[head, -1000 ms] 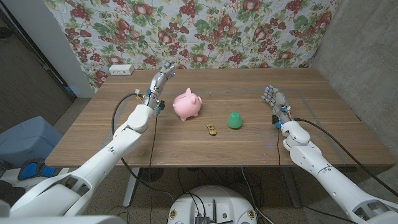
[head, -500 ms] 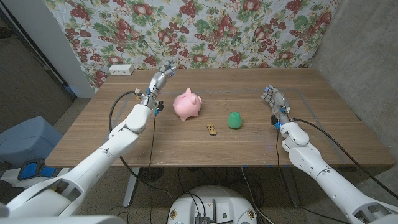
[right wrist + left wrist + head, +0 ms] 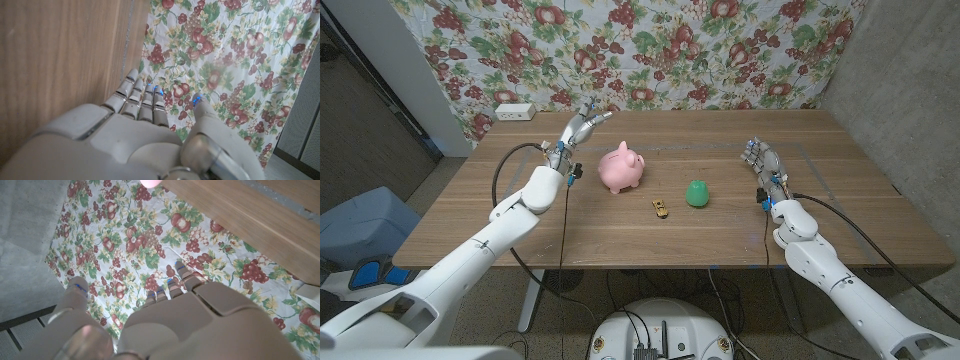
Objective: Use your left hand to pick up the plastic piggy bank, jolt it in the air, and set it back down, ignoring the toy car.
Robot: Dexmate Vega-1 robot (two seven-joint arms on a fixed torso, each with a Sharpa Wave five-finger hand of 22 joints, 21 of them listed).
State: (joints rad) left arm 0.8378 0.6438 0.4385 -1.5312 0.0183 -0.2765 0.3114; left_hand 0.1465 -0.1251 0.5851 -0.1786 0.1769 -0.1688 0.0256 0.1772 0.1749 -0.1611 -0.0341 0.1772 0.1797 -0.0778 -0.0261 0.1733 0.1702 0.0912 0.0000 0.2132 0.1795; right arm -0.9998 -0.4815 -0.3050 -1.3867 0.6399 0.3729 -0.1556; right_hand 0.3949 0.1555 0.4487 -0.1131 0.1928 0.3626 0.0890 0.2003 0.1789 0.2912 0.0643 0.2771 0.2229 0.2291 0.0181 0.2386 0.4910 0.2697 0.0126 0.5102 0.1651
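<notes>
pink piggy bank (image 3: 621,168) stands upright on the wooden table (image 3: 520,225), abt mid-table, snout facing toward the robot's right. left hand (image 3: 578,130) is raised above the table just beside the bank on its left, not touching it, fingers spread apart & holding nothing; left wrist view shows the hand's palm side w/ fingers pointing at the floral cloth (image 3: 650,50). small gold toy car (image 3: 661,208) sits near the bank, closer to the robot. green egg-shaped thing (image 3: 697,193) is just right of the car. right hand (image 3: 761,162) is well apart at the table's right side, fingers extended close together, empty. white power strip (image 3: 513,111) at far left corner.
</notes>
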